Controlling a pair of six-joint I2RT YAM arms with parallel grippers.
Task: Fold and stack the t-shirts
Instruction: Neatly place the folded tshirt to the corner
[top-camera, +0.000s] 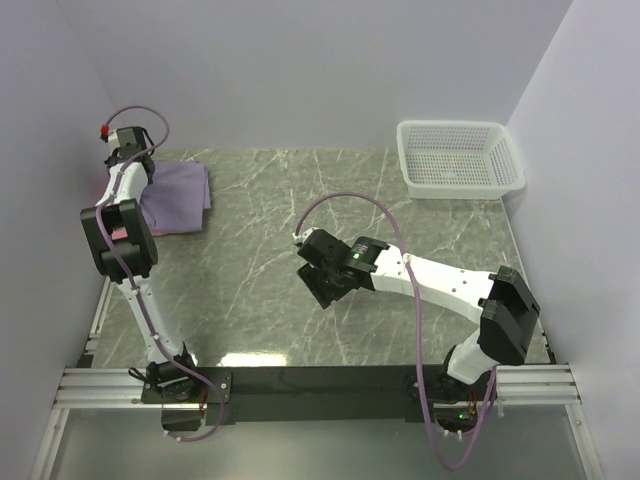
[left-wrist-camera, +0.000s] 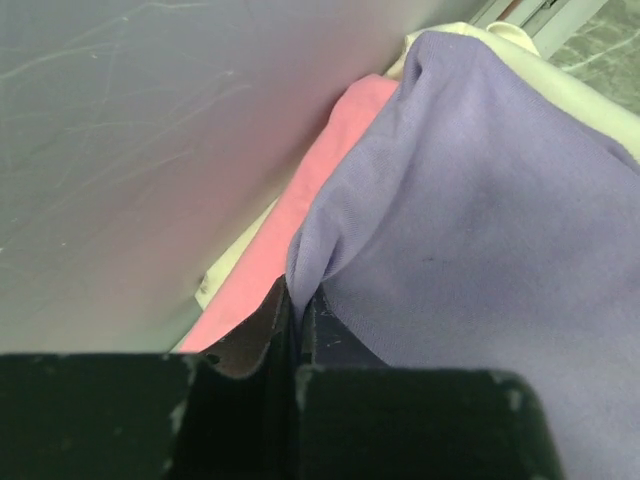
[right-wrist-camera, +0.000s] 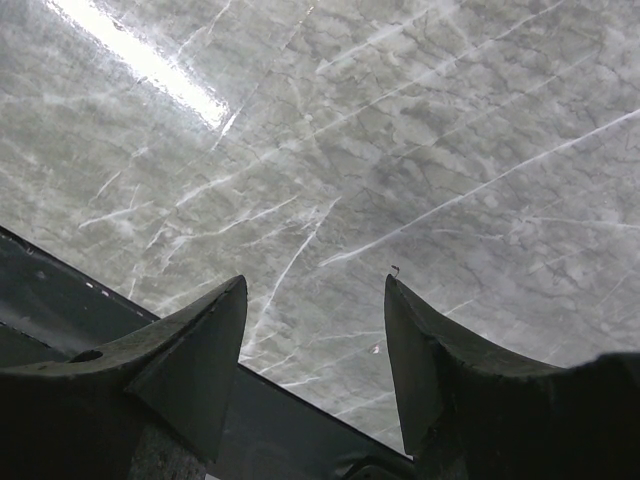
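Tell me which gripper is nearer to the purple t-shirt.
Left. The left gripper is shut on a fold of the purple t-shirt at the far left. The right gripper hangs open over the table near the middle, apart from it.

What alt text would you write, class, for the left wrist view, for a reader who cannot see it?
The left pincer is shut on a fold of the purple tee. A pink tee lies under it, beside a grey wall.
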